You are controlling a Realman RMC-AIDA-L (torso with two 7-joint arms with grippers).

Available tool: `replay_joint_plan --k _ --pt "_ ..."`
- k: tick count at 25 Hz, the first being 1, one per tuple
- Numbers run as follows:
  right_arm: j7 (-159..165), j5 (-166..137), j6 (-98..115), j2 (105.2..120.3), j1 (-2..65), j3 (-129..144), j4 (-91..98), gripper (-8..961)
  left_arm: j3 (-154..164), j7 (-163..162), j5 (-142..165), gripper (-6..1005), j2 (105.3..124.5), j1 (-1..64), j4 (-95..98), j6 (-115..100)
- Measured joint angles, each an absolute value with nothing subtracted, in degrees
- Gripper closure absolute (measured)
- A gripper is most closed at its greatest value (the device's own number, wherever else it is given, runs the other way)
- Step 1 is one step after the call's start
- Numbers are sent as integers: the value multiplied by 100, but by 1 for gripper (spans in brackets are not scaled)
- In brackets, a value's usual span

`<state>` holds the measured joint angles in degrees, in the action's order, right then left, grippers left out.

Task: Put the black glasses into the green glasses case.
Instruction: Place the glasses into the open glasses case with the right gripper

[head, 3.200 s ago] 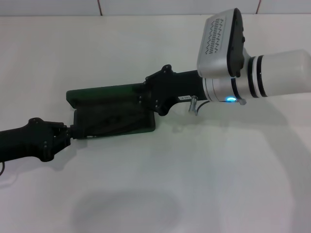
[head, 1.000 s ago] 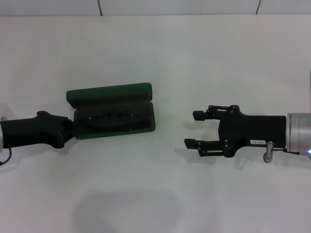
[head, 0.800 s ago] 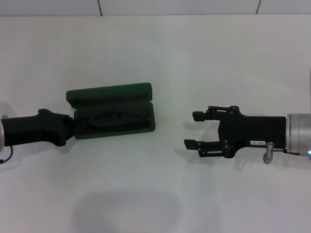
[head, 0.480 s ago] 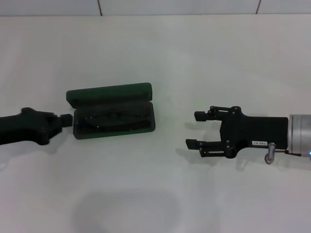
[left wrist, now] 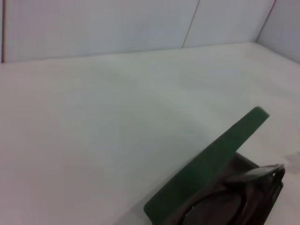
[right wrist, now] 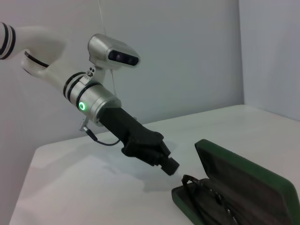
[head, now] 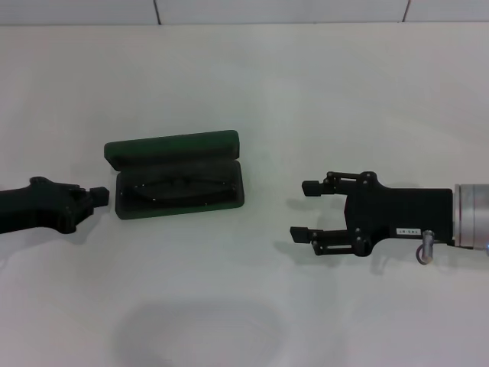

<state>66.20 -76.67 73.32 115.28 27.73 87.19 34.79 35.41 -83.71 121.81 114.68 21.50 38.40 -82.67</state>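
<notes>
Head view: the left claw [head: 101,197], pressed together, has backed off to nine o'clock of the green glasses case [head: 177,177]; the black glasses [head: 177,188] lie inside, so placement looks done. The right claw [head: 306,209] waits spread at three o'clock.

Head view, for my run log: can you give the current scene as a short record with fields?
glasses: black glasses lie inside the case's tray
case: green glasses case on the white table, lid open
left end effector: beside the case's end, apart from it, shut, holding nothing
right end effector: off to the case's other side, well apart, open, holding nothing
task state: glasses in; lid not shut
</notes>
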Motion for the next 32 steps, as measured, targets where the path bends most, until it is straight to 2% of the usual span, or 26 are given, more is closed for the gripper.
replay_joint_plan --k 32 --pt "6618 -7670 7338 11531 2690 8719 3438 208 3542 -8374 12200 991 11611 2434 3673 -8256"
